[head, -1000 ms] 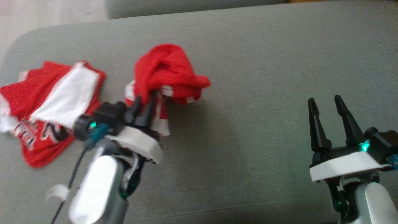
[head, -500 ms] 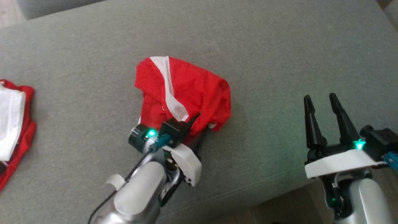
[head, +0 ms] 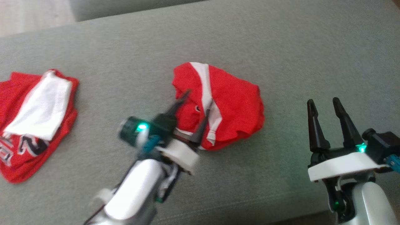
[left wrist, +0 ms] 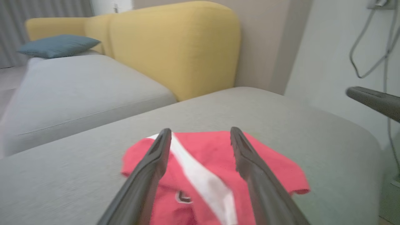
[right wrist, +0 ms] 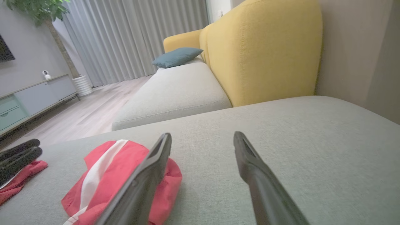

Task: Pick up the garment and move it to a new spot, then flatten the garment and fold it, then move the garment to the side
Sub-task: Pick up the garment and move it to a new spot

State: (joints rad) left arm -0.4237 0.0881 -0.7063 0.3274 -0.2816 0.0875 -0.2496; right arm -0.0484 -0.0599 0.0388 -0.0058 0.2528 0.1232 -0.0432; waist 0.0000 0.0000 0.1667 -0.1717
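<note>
The garment point(head: 231, 106), red with a white stripe, lies crumpled in the middle of the grey sofa cushion point(head: 281, 56). My left gripper point(head: 199, 97) stands open over its near left edge, one finger on each side of the stripe, holding nothing. The left wrist view has the garment point(left wrist: 265, 162) spread beneath the open left gripper point(left wrist: 200, 131). My right gripper point(head: 323, 101) is open and empty at the lower right, well apart from the cloth. In the right wrist view the garment point(right wrist: 103, 175) lies left of the open right gripper point(right wrist: 203, 134).
A second red and white garment point(head: 34, 118) with dark lettering lies at the cushion's left end. The cushion's front edge runs close to both arms. A yellow sofa back point(right wrist: 265, 53), another grey seat point(right wrist: 175, 90) and a blue pillow point(right wrist: 176, 57) stand beyond.
My left gripper has opened and let go of the garment, which hung bunched from it and now lies on the cushion. The head camera swung meanwhile. The right gripper has stayed open.
</note>
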